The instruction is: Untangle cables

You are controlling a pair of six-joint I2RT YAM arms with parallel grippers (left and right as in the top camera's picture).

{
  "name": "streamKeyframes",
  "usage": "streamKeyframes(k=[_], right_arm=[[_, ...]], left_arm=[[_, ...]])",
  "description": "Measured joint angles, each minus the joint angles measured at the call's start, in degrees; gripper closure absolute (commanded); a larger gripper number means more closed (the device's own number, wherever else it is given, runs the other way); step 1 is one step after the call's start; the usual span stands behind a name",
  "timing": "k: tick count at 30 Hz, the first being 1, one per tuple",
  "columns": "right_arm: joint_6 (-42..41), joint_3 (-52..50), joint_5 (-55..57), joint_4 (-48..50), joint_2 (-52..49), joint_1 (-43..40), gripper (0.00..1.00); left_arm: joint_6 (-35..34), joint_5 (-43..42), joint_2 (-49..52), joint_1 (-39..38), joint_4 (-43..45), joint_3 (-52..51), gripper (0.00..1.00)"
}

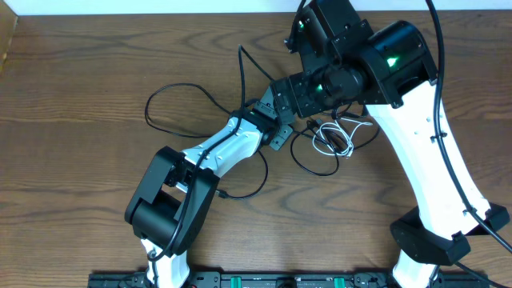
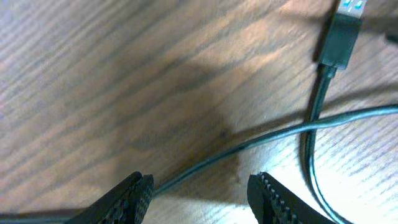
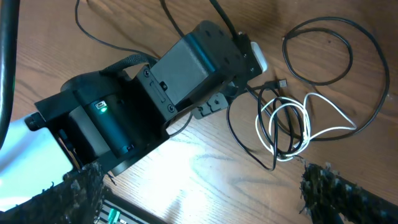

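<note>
The cables lie tangled right of centre. A white cable (image 1: pixel 332 138) (image 3: pixel 311 134) is coiled among black cable loops (image 1: pixel 314 164) (image 3: pixel 323 43). Another black cable (image 1: pixel 172 90) loops out to the left. My left gripper (image 1: pixel 277 133) (image 2: pixel 202 196) is open and low over the table, with a thin black cable (image 2: pixel 273 134) running between its fingers and a black USB plug (image 2: pixel 341 37) just ahead. My right gripper (image 1: pixel 280 100) (image 3: pixel 205 193) is open and empty, high above the left gripper (image 3: pixel 199 59) and the tangle.
The wooden table (image 1: pixel 72 160) carries nothing else loose. A dark rail (image 1: pixel 264 280) runs along the front edge between the arm bases. Thick black arm wires (image 1: pixel 448 104) hang along the right arm.
</note>
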State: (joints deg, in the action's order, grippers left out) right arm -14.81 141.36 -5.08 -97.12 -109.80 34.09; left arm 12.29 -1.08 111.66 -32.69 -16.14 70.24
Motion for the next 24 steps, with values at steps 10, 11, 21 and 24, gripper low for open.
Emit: streamKeyframes(k=[10,11,21,24], right_arm=[[0.0,0.0,0.0,0.0,0.0,0.0,0.01],[0.0,0.0,0.0,0.0,0.0,0.0,0.01],[0.0,0.0,0.0,0.0,0.0,0.0,0.01],[0.0,0.0,0.0,0.0,0.0,0.0,0.01]], left_arm=[[0.5,-3.2,0.0,0.0,0.1,0.0,0.45],[0.5,-3.7,0.0,0.0,0.1,0.0,0.45],[1.1,-5.0,2.7,0.0,0.5,0.0,0.46],[1.3,-4.9,2.9,0.2,0.9,0.0,0.56]])
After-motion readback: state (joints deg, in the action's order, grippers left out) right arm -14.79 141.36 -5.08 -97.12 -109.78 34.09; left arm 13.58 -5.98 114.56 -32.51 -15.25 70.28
